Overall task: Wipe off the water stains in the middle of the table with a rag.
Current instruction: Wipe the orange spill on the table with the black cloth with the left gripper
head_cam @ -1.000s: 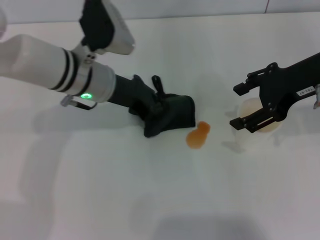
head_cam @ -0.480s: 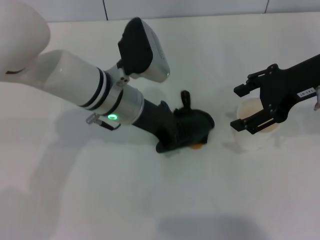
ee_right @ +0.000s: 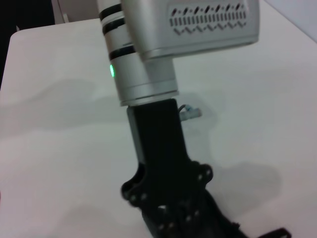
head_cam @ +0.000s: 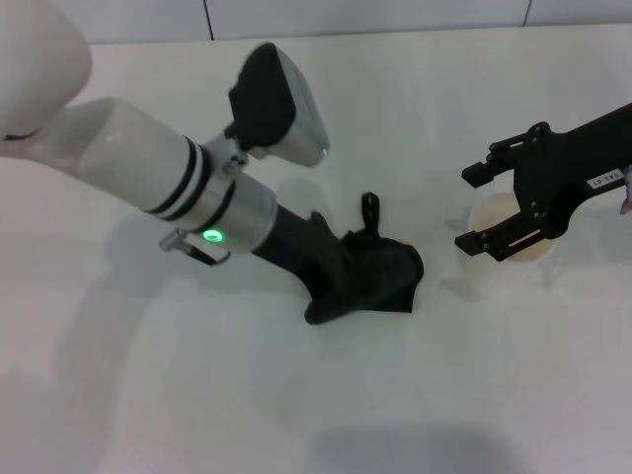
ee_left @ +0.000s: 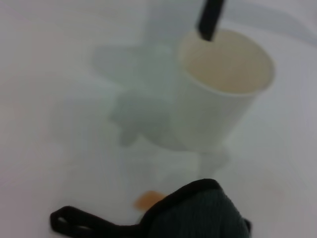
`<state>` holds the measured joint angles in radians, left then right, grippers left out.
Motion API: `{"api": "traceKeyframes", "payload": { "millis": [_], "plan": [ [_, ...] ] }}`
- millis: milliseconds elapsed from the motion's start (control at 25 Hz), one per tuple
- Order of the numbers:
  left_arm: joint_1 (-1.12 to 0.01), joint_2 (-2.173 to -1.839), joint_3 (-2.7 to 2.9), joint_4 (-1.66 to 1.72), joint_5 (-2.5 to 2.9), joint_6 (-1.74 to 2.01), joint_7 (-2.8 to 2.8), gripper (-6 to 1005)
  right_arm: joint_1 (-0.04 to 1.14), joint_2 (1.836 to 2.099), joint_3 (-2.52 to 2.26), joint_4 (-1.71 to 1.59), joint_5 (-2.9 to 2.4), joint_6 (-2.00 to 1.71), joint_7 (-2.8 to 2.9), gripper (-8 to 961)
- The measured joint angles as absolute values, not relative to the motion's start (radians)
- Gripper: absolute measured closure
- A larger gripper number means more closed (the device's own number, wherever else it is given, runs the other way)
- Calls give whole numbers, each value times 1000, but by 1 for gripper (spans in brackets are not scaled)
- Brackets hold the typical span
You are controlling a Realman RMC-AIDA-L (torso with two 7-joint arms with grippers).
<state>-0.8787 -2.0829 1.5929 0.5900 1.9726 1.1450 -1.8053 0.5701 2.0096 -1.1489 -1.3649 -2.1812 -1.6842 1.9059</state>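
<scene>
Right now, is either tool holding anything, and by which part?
The left tool holds the black rag, bunched at its near end, down on the table. The right tool holds nothing, hovering open above the paper cup.

1. A white paper cup [head_cam: 512,235] stands upright on the right side of the worktop, nearer the far edge than the near one.
2. Its mouth is open and round; the inside wall looks cream-coloured [ee_left: 225,62].
3. The cup's outer wall tapers slightly toward its base.
4. It casts a soft grey shadow on the white surface beside it.
5. Behind the far edge runs a pale tiled wall [head_cam: 365,15] with dark seams.
</scene>
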Motion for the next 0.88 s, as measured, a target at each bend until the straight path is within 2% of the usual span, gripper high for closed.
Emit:
{"api": "traceKeyframes", "payload": {
  "millis": [880],
  "plan": [
    [-904,-2084,1337,563,2130,935,-1842,955,582,2013,-1181,-1368,-2181,-1684,1909,111]
  ]
}}
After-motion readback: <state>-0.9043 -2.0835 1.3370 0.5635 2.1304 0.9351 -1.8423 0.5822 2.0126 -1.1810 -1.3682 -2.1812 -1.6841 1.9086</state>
